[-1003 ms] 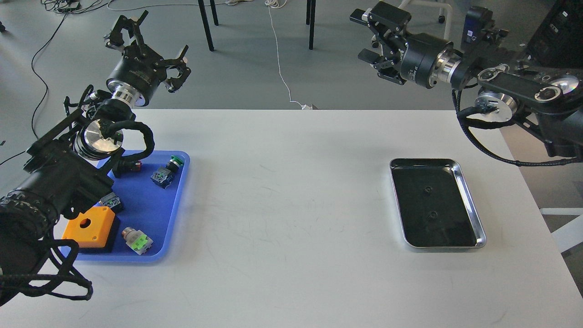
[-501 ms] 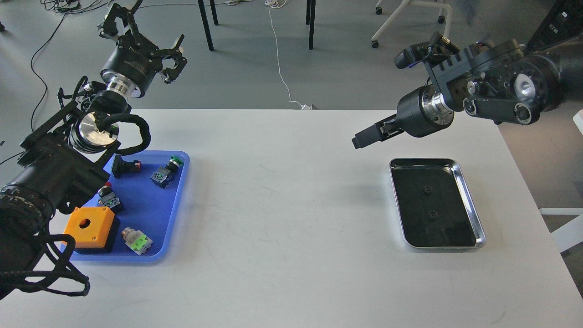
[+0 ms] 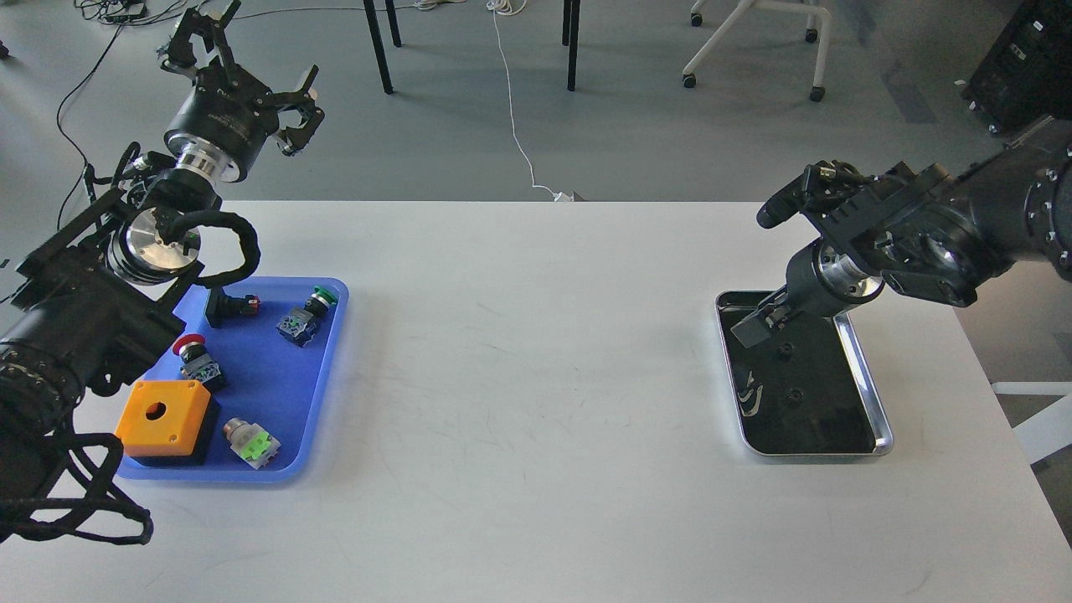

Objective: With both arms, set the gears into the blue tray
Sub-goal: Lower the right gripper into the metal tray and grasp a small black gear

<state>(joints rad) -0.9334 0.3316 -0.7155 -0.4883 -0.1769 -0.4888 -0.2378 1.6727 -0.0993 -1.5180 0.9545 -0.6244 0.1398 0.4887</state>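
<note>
- Right gripper (image 3: 754, 325): low over the far-left corner of the steel tray (image 3: 871, 394); jaw spacing cannot be told, nothing seen held.
- Gears (image 3: 785, 351), (image 3: 796, 394): both lie flat on the dark tray floor, just beside the gripper, apparently the pick targets.
- Left gripper (image 3: 239, 54): fingers spread, empty, raised beyond the table's far edge.
- Blue tray (image 3: 322, 394): well apart at left, holding switches; bare floor at centre. Open table (image 3: 519, 377) between trays.

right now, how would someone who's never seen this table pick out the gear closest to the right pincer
Go to the shiny steel tray on the table's right side. Two tiny black gears lie on its dark bottom; take the farther gear, just below the right pincer, not the nearer gear toward the tray's middle.
</note>
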